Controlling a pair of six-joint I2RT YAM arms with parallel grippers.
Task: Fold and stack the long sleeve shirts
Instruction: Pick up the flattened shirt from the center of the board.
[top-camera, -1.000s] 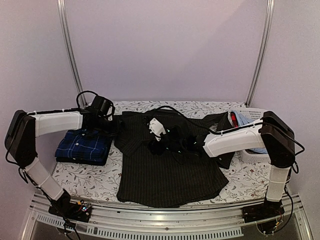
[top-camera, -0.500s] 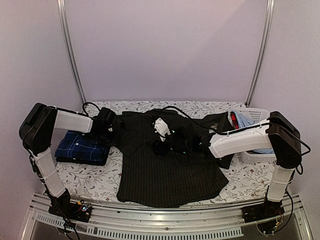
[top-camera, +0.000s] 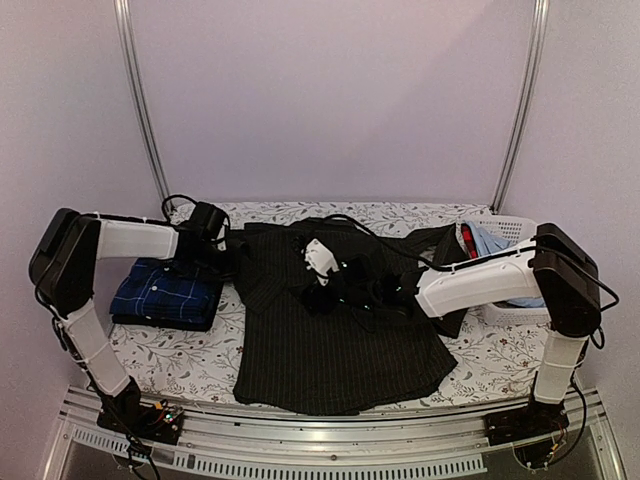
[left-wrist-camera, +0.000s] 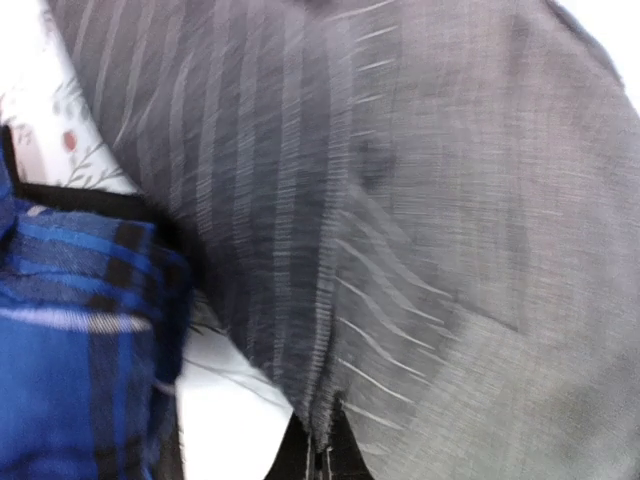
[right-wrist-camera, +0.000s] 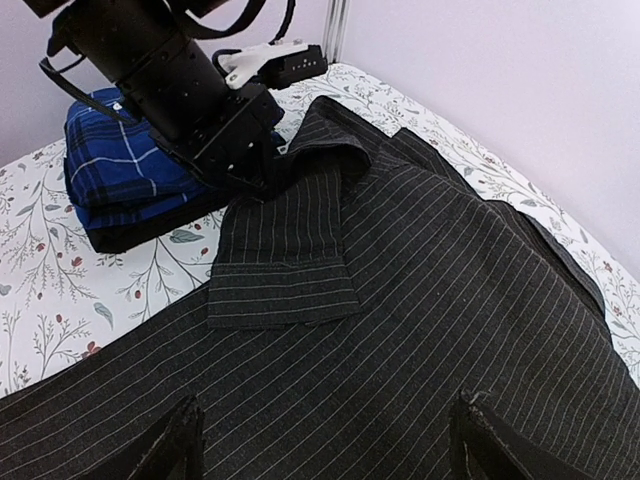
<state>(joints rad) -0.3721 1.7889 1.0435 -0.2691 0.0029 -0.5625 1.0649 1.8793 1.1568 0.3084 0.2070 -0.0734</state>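
Observation:
The black pinstriped shirt (top-camera: 330, 345) lies spread on the table's middle, and it also shows in the right wrist view (right-wrist-camera: 420, 300). Its left sleeve cuff (right-wrist-camera: 285, 275) is folded in over the body. The navy check shirt (top-camera: 165, 292) lies folded at the left. My left gripper (top-camera: 232, 258) is at the black shirt's left shoulder edge, shut on a pinch of pinstriped cloth (left-wrist-camera: 322, 440). My right gripper (right-wrist-camera: 325, 450) is open wide and empty, just above the shirt's chest, its fingertips (right-wrist-camera: 185, 440) apart from the cloth.
A white basket (top-camera: 510, 228) with blue and red clothes stands at the back right. The table has a floral cover (top-camera: 180, 360). Metal frame posts (top-camera: 140, 110) rise at the back corners. The navy shirt (left-wrist-camera: 70, 330) lies close beside the left gripper.
My left arm lowered at the black shirt's left edge and took hold of cloth. The right gripper shifted slightly over the shirt.

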